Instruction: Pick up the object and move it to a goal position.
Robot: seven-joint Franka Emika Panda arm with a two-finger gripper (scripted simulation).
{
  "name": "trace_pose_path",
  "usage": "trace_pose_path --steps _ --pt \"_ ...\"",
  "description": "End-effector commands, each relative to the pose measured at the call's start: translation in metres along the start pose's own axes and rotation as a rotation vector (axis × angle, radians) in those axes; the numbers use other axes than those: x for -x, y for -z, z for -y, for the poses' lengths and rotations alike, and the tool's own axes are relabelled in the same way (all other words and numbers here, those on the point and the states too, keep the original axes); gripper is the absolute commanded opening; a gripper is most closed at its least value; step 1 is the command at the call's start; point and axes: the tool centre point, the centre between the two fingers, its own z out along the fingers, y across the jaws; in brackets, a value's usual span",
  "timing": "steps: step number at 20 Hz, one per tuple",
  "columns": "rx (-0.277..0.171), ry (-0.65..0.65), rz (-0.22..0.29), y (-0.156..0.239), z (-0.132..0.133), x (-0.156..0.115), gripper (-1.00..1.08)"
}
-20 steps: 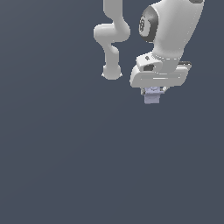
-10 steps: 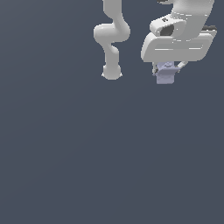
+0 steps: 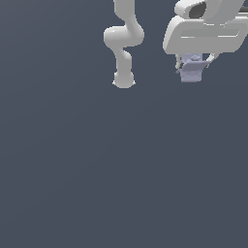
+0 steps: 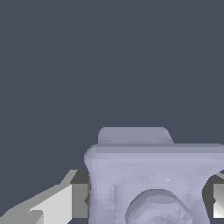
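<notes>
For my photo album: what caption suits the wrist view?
Gripper fingers clamp a pale lavender block above a plain dark grey floor.

I am seeing the object [image 4: 153, 179] looking like matt, slightly bumpy lavender plastic; the end effector [image 3: 193, 68] is showing smooth white plastic, and the tabletop [image 3: 97, 169] is looking flat matt grey.

Flat dark slate-grey surface [image 3: 97, 169] fills exterior view; only white arm base [image 3: 123, 80] stands on it, upper middle.
</notes>
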Motion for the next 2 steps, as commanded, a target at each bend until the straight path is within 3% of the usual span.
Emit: trace_pose_path --steps 1,2 --pt "0.0 0.0 0.001 0.0022 0.0008 -0.0003 -1.0" --pt "0.0 0.0 0.001 0.0021 0.0008 -0.0005 -1.0"
